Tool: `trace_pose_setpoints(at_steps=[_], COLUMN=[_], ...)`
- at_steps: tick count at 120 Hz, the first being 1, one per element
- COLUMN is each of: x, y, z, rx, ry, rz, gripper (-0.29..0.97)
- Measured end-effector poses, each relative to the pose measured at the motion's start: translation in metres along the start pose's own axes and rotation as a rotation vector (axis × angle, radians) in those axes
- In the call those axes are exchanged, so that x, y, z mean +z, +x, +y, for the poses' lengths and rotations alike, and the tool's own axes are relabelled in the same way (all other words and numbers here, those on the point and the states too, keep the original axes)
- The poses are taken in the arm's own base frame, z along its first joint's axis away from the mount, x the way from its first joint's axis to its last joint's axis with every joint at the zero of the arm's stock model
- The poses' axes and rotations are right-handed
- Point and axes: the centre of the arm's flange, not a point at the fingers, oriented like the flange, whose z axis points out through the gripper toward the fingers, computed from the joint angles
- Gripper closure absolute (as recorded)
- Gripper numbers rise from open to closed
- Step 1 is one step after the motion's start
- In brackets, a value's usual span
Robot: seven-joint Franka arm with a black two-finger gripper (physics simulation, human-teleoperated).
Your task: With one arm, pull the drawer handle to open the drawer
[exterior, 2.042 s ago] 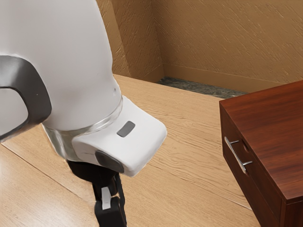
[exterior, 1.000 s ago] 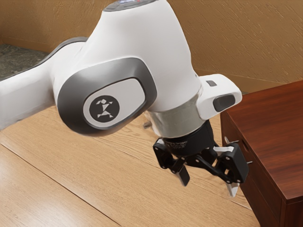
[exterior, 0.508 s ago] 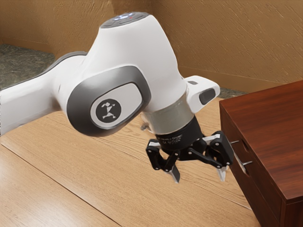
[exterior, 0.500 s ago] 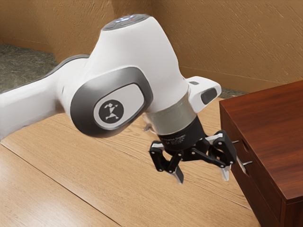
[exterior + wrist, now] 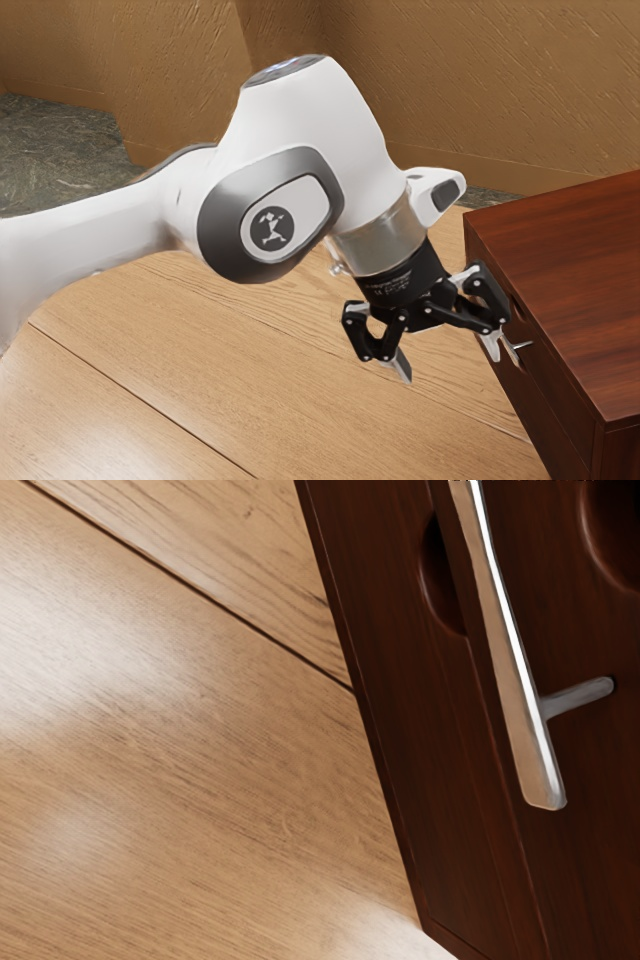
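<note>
At the exterior view's left you have a rough grey strip of floor under a coarse, tan plastered wall. The smooth white arm, with its rounded grey joint cap, reaches out from there over the worktop. That surface is pale wood with long grain and straight plank seams, and it lies bare and open below and in front of the arm. Farther right, your pincer is released, its black fingers spread wide and angled down. One finger hangs over bare wood, while the other is just beside the handle; you cannot tell if they touch. The handle is a slim, straight bar of brushed metal standing off the drawer on short posts. In the wrist view the handle runs beside a rounded recess in the glossy front of the drawer. The cabinet is dark red-brown wood with sharp, square edges, and it closes off the exterior view's right.
</note>
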Motion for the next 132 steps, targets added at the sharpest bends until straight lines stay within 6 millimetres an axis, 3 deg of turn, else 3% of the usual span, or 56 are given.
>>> trace_pose_setpoints(at_steps=[26,43,66,75,97,119,132], x=[0.011,0.022,0.012,0.021,0.03,0.047,0.045], y=[0.014,0.026,0.068,0.08,0.081,0.087,0.085], z=[0.004,0.003,-0.012,-0.017,0.002,0.003,-0.004], rx=[-0.008,-0.018,-0.07,-0.083,-0.047,-0.026,0.0], ry=[-0.035,-0.049,-0.092,-0.093,-0.123,-0.109,-0.072], rz=[0.009,0.01,0.045,0.04,0.035,0.022,0.055], gripper=[0.01,0.1,0.17,0.18,0.2,0.2,0.21])
